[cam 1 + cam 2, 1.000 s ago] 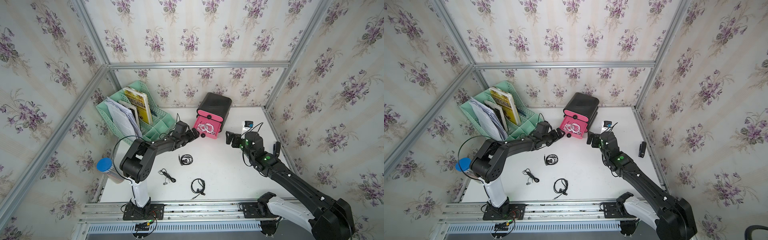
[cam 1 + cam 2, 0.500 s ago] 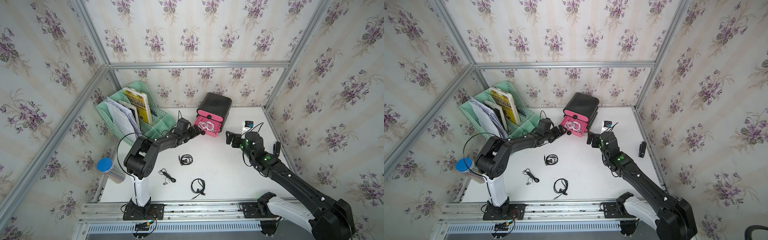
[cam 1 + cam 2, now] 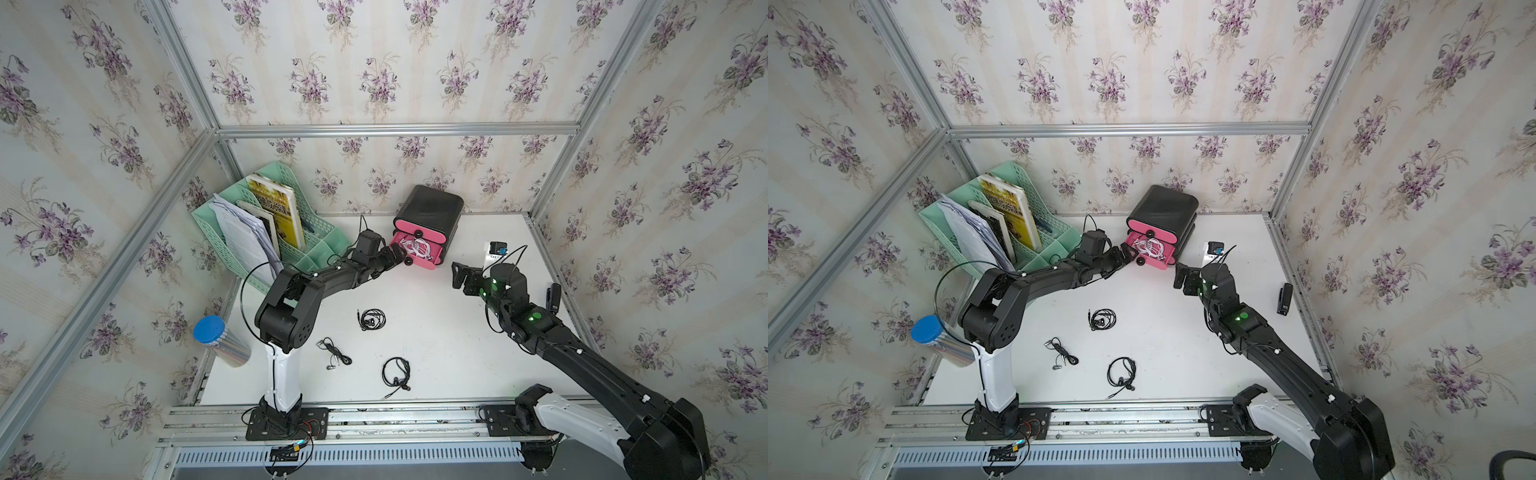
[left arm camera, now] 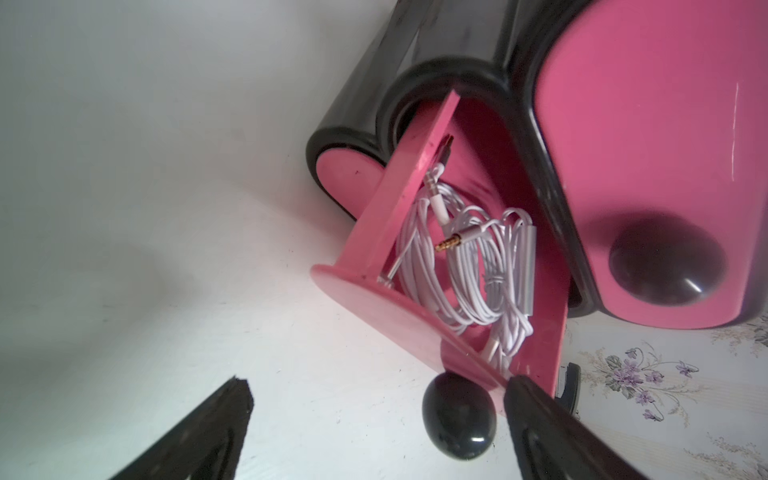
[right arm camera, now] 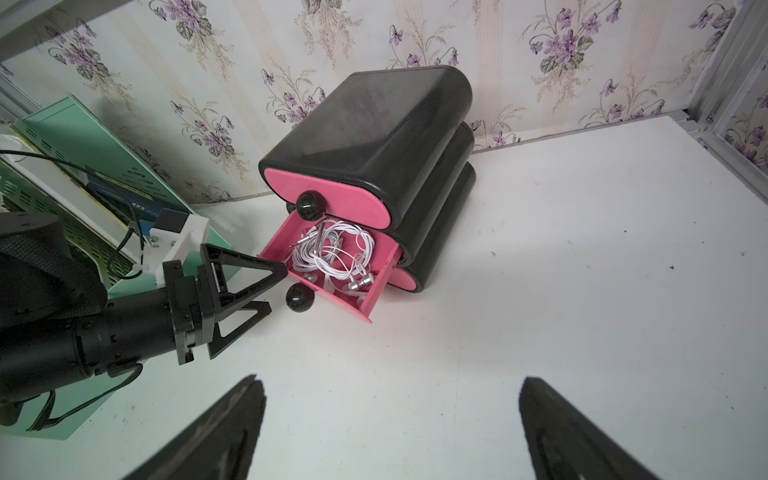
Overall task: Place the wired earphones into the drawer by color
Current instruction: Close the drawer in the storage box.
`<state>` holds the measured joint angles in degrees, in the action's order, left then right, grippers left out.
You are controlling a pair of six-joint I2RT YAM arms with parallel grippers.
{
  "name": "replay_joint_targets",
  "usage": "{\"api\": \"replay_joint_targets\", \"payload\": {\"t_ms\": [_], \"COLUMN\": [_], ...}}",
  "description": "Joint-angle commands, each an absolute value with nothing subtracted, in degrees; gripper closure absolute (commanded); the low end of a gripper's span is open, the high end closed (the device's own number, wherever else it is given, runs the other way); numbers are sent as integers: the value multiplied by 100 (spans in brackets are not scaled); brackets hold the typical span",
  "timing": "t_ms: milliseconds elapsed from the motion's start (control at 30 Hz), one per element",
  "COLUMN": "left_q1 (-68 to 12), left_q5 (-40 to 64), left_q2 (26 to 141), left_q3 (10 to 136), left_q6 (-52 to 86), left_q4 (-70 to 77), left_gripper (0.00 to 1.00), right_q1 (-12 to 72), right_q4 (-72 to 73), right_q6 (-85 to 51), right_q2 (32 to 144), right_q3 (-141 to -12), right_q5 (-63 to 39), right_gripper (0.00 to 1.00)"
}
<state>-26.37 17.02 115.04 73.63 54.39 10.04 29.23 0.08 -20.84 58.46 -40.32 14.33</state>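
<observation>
Although both arms extended toward the back of the white bench, neither held anything. A cabinet, black with three stacked pink drawer fronts, stood at the middle of the bench's back edge. Its middle drawer was pulled out, while the top and bottom ones were shut. Inside the open drawer lay a tangle of white earphones, their gold jack plugs showing in the left wrist view.

The left fingers were spread wide and empty, close against the drawer's front beside its round black knob. One fingertip sat at the drawer's front corner; whether it touched could not be told. The right fingers were also spread wide and empty, hovering above the bench to the right of the drawer and pointing toward it without touching.

Black earphones lay coiled near the middle of the bench. A second set and a third set lay closer to the front edge, all well apart from the cabinet.

A green rack of books and papers stood in the back left corner. A black stapler lay by the right edge.
</observation>
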Motion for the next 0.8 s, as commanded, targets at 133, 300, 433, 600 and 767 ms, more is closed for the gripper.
{"api": "replay_joint_targets", "payload": {"t_ms": [133,300,433,600,767], "left_q1": [-2627,-2628,-2627,-2628,-2628], "left_q5": [1723,1731,1770,1736,1662], "left_q2": [11646,11766,11763,11579,11432], "left_q3": [7575,7736,7726,7568,7401], "left_q6": [5375,5352,5387,5399,5366], "left_q4": [870,773,826,877,893], "left_gripper": [1,1,1,1,1], "right_q1": [2925,2922,2927,2927,2918], "right_q4": [58,72,65,70,87], "right_q6": [-2004,-1987,-1978,-1969,-1981], "right_q2": [5824,5840,5836,5846,5876], "right_q3": [-4073,-4088,-4093,-4082,-4074], "right_q5": [1538,1529,1547,1564,1534], "right_gripper": [0,0,0,0,0]}}
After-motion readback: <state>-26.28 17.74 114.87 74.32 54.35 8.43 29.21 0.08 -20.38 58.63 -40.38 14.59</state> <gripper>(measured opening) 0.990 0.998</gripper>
